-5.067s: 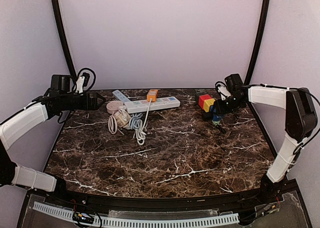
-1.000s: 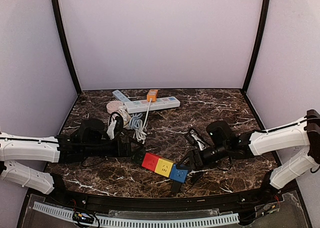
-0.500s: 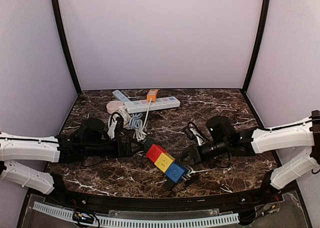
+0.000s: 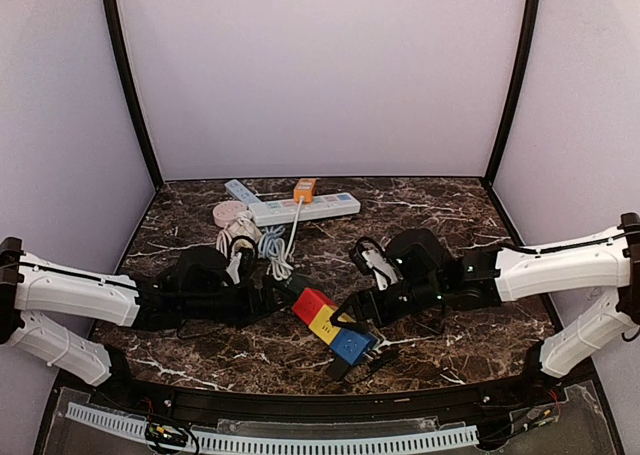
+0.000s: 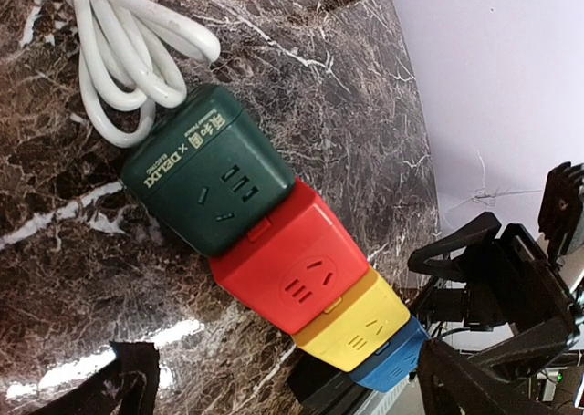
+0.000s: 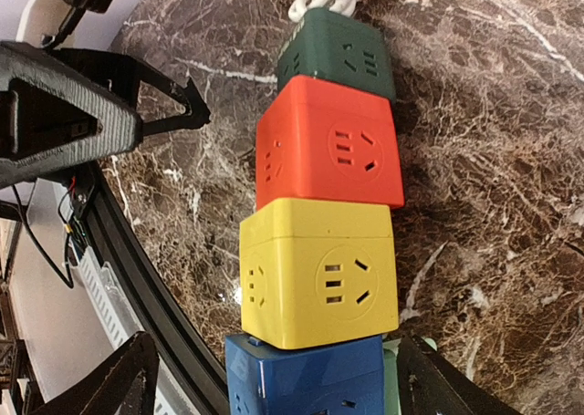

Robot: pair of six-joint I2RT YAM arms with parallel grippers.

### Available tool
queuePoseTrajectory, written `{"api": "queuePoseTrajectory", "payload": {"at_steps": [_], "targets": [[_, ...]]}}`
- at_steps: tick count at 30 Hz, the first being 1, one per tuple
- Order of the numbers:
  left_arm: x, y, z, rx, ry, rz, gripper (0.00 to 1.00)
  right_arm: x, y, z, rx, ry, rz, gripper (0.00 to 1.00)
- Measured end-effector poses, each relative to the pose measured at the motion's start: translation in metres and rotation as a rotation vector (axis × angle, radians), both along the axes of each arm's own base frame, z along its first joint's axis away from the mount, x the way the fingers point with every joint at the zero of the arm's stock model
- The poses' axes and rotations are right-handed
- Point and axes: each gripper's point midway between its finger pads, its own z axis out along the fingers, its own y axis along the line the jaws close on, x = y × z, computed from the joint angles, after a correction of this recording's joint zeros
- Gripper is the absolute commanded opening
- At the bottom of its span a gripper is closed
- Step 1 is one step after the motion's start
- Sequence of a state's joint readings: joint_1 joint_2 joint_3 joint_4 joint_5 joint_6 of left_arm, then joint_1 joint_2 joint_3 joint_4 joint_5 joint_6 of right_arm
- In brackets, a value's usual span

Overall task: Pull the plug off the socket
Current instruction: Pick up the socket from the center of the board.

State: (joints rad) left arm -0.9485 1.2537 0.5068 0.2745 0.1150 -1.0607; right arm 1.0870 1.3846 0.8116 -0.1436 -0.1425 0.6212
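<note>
The socket is a row of cubes, green (image 5: pixel 205 182), red (image 4: pixel 312 303), yellow (image 4: pixel 328 323) and blue (image 4: pixel 350 345), lying slantwise on the marble table near its front edge. A black plug (image 4: pixel 340 367) sticks out from under the blue end and also shows in the left wrist view (image 5: pixel 319 389). My left gripper (image 4: pixel 278 300) is open at the green end, jaws wide, still to the left of the row (image 5: pixel 287 369). My right gripper (image 4: pixel 352 313) is open over the yellow and blue cubes (image 6: pixel 278 351), touching nothing.
A white cord (image 5: pixel 137 50) runs from the orange plug to a coil beside the green cube. A white power strip (image 4: pixel 305 209) with an orange plug (image 4: pixel 305 188) and a round white item (image 4: pixel 230 213) lie at the back. The table's front rail (image 4: pixel 300 400) is close below the blue cube.
The socket row came from the back right to the front, then turned slantwise. In the last half second both grippers closed in on it from either side; the row barely moved.
</note>
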Motion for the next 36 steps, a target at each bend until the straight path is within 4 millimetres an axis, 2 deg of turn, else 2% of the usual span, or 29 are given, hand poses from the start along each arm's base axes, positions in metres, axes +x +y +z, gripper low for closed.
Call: {"api": "queuePoseTrajectory", "payload": {"at_steps": [7, 14, 18, 26, 36], "targets": [[-0.006, -0.017, -0.014, -0.029, 0.063, 0.049, 1.00, -0.019, 0.010, -0.019, -0.041, 0.018, 0.056, 0.85], [-0.010, -0.024, -0.030, -0.022, 0.112, 0.097, 1.00, -0.031, 0.027, -0.019, -0.019, 0.010, 0.102, 0.85], [-0.008, -0.024, -0.033, -0.026, 0.123, 0.117, 1.00, -0.032, 0.031, -0.015, -0.006, -0.004, 0.107, 0.88], [0.003, -0.040, -0.023, -0.053, 0.117, 0.132, 1.00, -0.020, 0.017, 0.000, 0.001, -0.082, 0.037, 0.95], [0.011, -0.055, -0.037, -0.029, 0.157, 0.149, 1.00, -0.012, -0.012, 0.000, -0.038, -0.140, -0.044, 0.95]]}}
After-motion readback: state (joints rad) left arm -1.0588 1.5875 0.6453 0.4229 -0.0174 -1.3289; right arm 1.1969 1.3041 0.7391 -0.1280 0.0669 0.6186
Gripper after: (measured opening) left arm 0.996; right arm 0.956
